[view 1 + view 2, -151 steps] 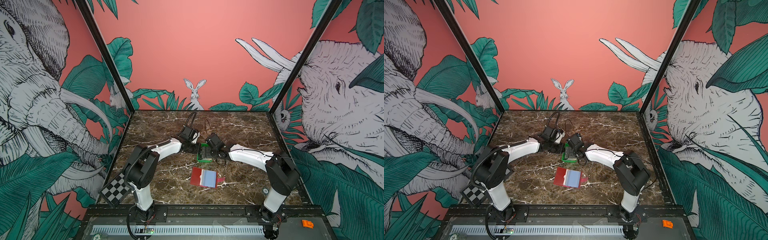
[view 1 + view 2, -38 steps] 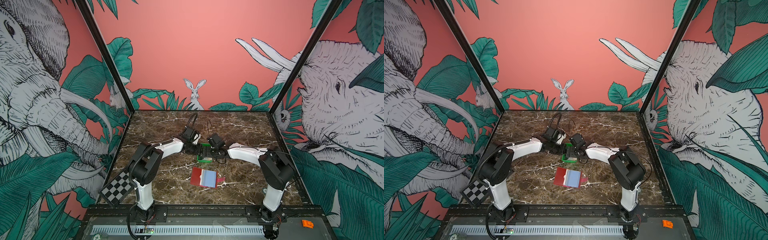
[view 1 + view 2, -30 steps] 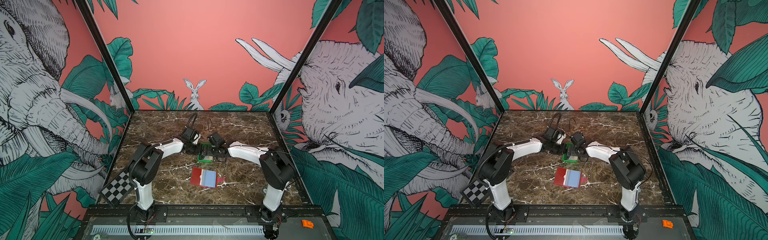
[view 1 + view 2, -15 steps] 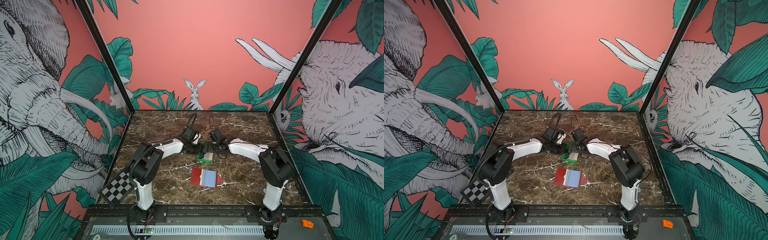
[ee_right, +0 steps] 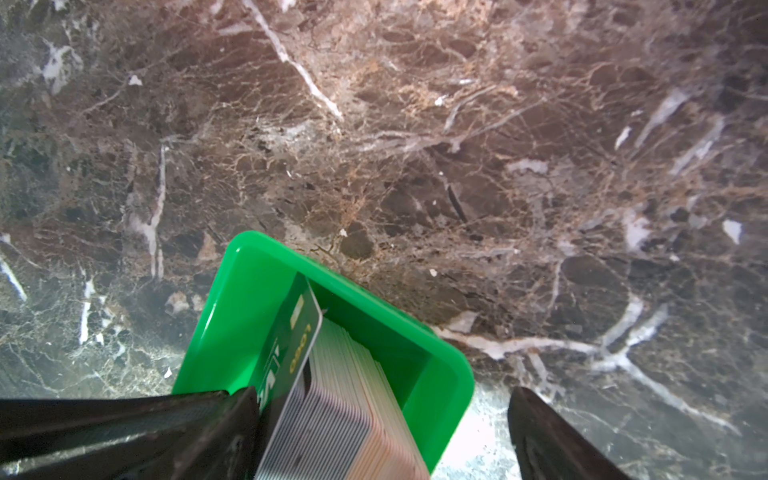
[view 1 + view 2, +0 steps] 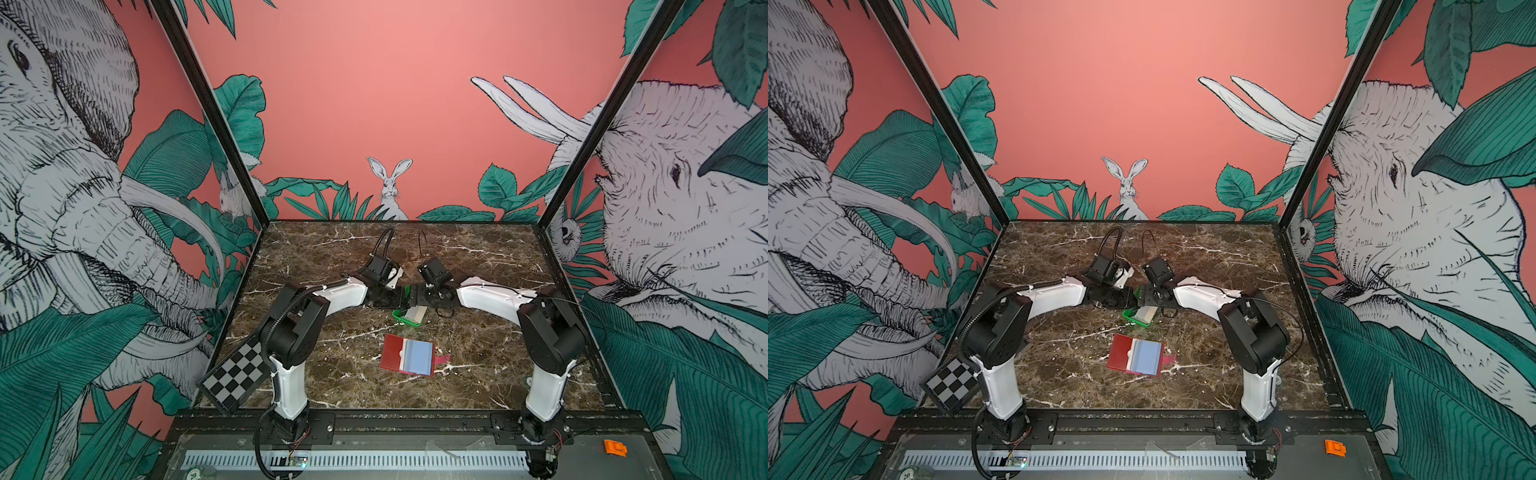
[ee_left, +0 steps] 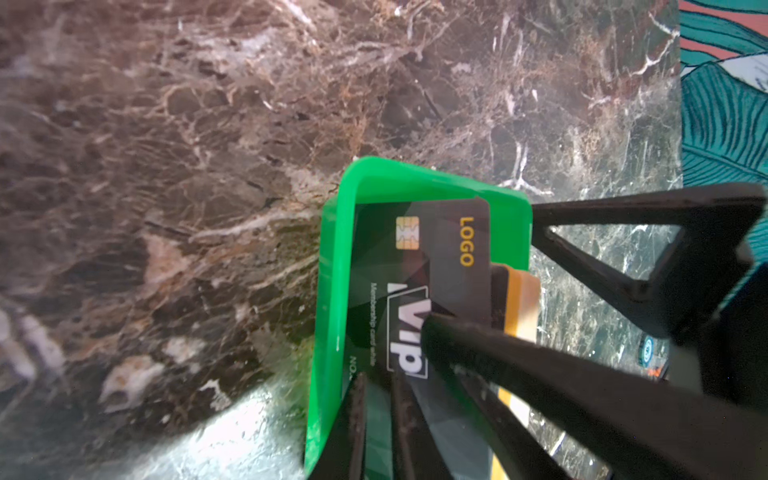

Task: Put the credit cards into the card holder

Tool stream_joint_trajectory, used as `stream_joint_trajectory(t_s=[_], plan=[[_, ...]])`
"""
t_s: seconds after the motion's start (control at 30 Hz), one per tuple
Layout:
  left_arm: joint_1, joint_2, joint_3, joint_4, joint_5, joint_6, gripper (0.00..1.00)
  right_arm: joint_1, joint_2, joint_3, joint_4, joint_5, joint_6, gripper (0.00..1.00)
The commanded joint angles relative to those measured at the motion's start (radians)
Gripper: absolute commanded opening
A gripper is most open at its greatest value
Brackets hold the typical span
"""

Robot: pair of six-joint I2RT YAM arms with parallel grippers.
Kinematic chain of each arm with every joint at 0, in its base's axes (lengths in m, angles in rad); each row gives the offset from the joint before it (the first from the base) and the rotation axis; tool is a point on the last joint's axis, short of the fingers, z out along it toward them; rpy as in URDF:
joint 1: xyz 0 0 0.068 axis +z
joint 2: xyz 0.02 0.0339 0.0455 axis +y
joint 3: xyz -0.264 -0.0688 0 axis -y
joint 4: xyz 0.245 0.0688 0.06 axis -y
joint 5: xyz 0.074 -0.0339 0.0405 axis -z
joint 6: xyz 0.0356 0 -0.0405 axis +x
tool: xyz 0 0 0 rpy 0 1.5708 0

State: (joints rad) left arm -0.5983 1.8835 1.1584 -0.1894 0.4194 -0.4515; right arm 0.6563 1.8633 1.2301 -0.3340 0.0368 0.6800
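Cards [image 5: 353, 399] stand on edge as a stack in the green tray [image 6: 400, 317], which sits mid tabletop [image 6: 332, 257] in both top views. I have both arms reaching over that tray, one from each side.

From the right wrist I see the front card [image 5: 291, 349] leaning away from the rest of the stack. The left wrist shows its dark face with a chip, gold "LOGO" and white "VIP" lettering. A dark fingertip [image 7: 440, 336] touches that face beside the lettering.

My right tool [image 5: 382, 392] is spread wide and grips nothing. One finger is inside the tray on the face side of the leaning card. Its partner is outside the tray wall, clear of the rim.

My left tool [image 6: 399, 296] is at the tray's other side. Its jaws look close together, but I cannot tell whether they pinch a card.

The holder [image 6: 409, 355] lies unfolded on the tabletop, nearer the arm bases and apart from the tray. Its red flap and pale blue pocket face up, and its tab points toward the right arm's side.
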Motion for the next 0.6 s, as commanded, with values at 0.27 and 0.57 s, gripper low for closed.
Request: stream_joint_trajectory(t_s=[0.27,0.57], plan=[[0.003,0.031,0.005,-0.022,0.005,-0.005,0.16,-0.006,-0.041,0.029,-0.031,0.003,-0.019,0.92],[0.004,0.037,0.011,-0.027,0.004,-0.002,0.16,-0.006,-0.096,0.044,-0.044,-0.038,0.02,0.66]])
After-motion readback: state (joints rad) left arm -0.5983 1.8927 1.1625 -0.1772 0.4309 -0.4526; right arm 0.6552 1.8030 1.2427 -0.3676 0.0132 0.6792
